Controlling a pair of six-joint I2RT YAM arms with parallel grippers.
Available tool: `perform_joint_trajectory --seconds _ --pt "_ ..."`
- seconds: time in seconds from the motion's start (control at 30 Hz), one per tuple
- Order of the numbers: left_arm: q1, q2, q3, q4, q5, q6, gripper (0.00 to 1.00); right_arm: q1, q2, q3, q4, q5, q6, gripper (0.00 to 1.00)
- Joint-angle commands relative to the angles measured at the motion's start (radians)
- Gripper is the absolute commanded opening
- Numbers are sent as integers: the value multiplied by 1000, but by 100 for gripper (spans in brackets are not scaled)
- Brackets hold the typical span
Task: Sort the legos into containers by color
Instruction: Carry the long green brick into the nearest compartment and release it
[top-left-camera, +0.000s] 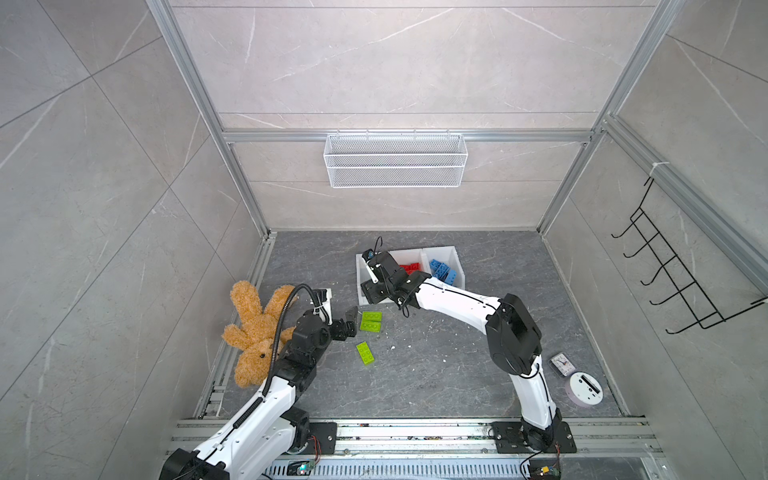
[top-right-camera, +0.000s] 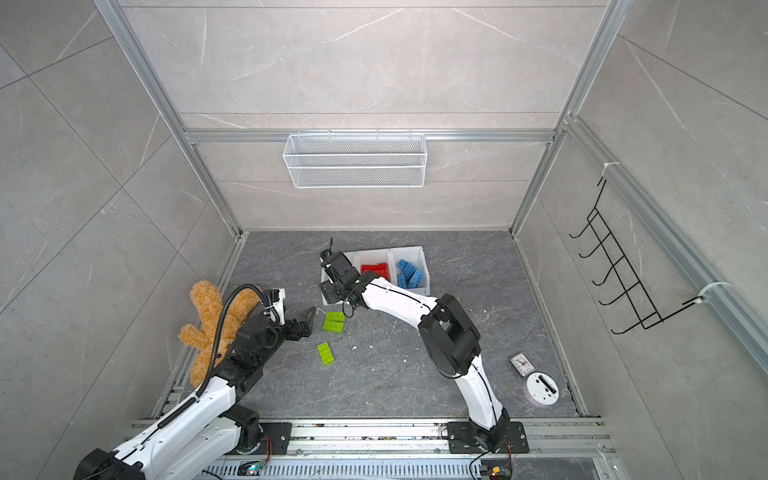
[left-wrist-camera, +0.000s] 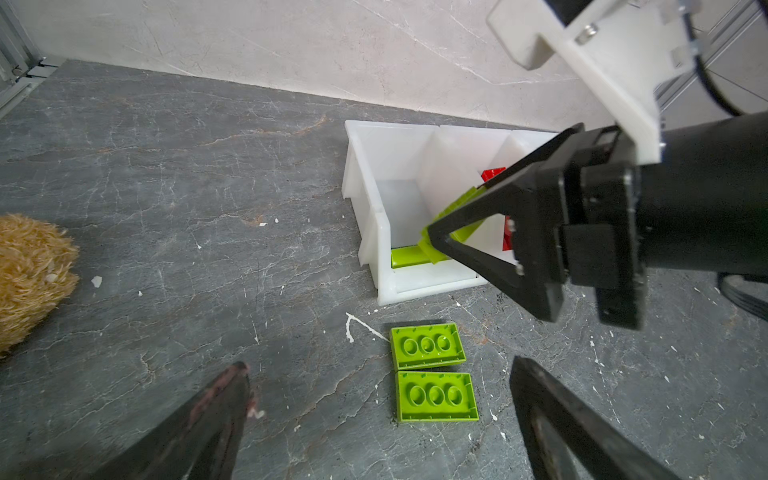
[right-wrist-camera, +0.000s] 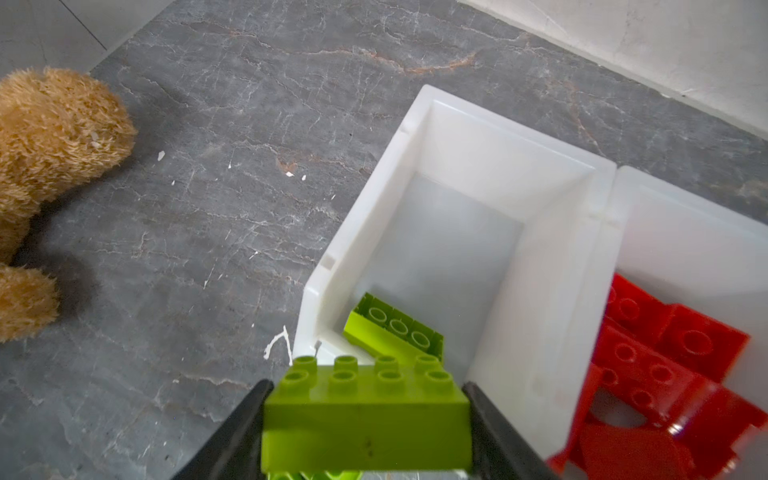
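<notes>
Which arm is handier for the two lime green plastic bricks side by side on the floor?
Left. The left gripper, open, hangs beside the two bricks; the right gripper grips another green brick at the white bin.

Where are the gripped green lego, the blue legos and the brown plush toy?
gripped green lego (right-wrist-camera: 365, 424), right wrist view, on its near side face.
blue legos (top-left-camera: 442, 270), in a top view, middle of the pile.
brown plush toy (top-left-camera: 249, 332), in a top view, on its body.
</notes>
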Motion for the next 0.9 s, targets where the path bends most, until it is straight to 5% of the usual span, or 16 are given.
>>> perform_joint_trajectory --seconds 0.0,0.53,0.73,0.87 --pt "2 -19 6 18 -6 2 100 -10 59 64 -43 17 25 66" --pt "2 -36 4 12 -10 4 99 -37 133 141 -73 17 42 73" --pt "2 -37 7 6 -10 3 100 -37 114 147 -93 4 35 82" --pt "3 -52 5 -5 -31 -6 100 -29 31 51 -53 -11 36 80"
